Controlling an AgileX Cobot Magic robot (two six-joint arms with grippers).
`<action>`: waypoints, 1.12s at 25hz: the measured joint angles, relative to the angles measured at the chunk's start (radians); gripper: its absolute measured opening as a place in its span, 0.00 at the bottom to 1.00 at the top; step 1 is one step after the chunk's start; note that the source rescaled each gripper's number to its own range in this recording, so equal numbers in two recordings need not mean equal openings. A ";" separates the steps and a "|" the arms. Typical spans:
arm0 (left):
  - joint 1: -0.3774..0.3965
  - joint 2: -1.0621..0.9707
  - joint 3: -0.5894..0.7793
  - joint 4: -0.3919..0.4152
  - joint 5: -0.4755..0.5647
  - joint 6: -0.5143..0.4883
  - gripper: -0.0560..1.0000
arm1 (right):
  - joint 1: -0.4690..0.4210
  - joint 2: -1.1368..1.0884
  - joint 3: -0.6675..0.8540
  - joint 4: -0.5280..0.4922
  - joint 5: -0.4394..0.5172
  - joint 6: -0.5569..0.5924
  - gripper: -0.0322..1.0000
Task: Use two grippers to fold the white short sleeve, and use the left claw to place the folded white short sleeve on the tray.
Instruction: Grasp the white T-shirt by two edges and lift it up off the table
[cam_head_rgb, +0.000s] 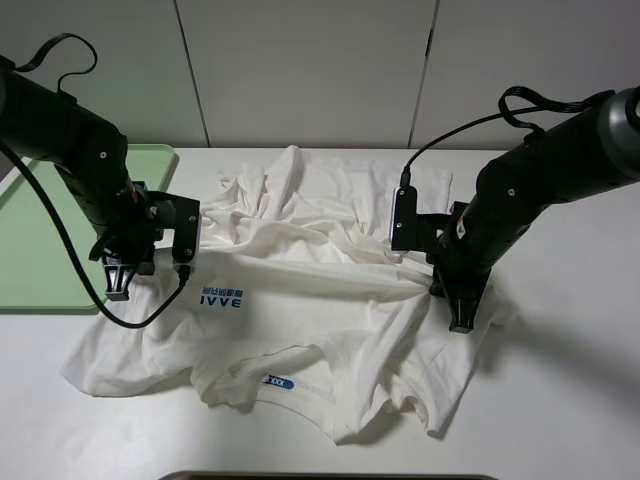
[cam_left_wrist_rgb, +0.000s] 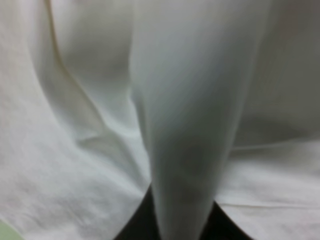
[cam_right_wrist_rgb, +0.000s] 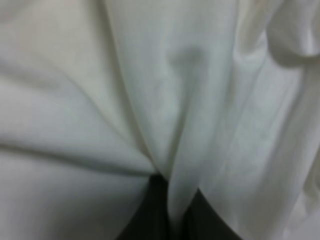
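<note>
The white short sleeve lies crumpled across the table, blue "IVVE" print and blue neck label facing up. My left gripper presses down at the shirt's left edge beside the print. In the left wrist view its black fingers are shut on a raised ridge of the white short sleeve. My right gripper stands on the shirt's right side. Its dark fingers pinch a fold of the white short sleeve in the right wrist view. The pale green tray sits at the left, behind my left arm.
The white table has bare room to the right and front of the shirt. A dark object shows at the bottom edge of the high view. A pale wall with panel seams runs behind the table.
</note>
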 joint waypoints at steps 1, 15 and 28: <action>0.000 0.000 0.000 0.000 0.000 0.000 0.06 | 0.000 0.000 0.000 0.000 0.001 0.000 0.03; 0.000 -0.060 0.000 -0.002 0.002 0.000 0.06 | 0.000 -0.077 0.000 -0.003 0.048 0.002 0.03; 0.000 -0.228 0.000 -0.002 0.049 -0.031 0.06 | 0.000 -0.275 0.001 -0.004 0.094 0.013 0.03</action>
